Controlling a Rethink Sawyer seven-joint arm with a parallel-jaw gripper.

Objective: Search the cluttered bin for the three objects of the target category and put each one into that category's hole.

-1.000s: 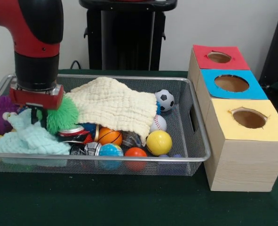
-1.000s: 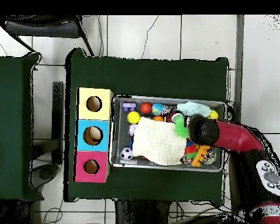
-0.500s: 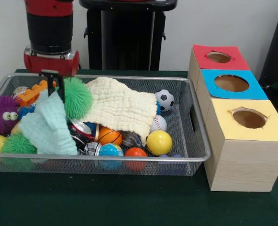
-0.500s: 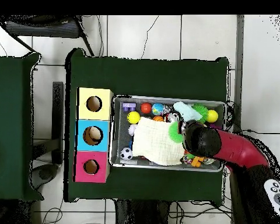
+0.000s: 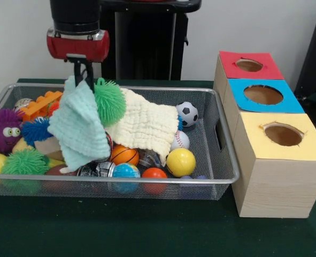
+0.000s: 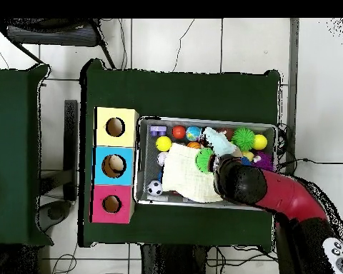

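Claw [image 5: 83,74] grips a mint cloth [image 5: 81,126] above the ball-filled wire bin [image 5: 222,140].

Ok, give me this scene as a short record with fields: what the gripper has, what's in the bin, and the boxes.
gripper: gripper shut on light green cloth, lifted so it hangs over the bin
beside cloth: green spiky ball, touching the cloth; whether it is gripped cannot be told
bin: wire mesh bin on the green table
bin contents: cream cloth over the middle; yellow ball; soccer ball; purple fuzzy toy
boxes: red box, blue box, yellow box, each with a round hole on top
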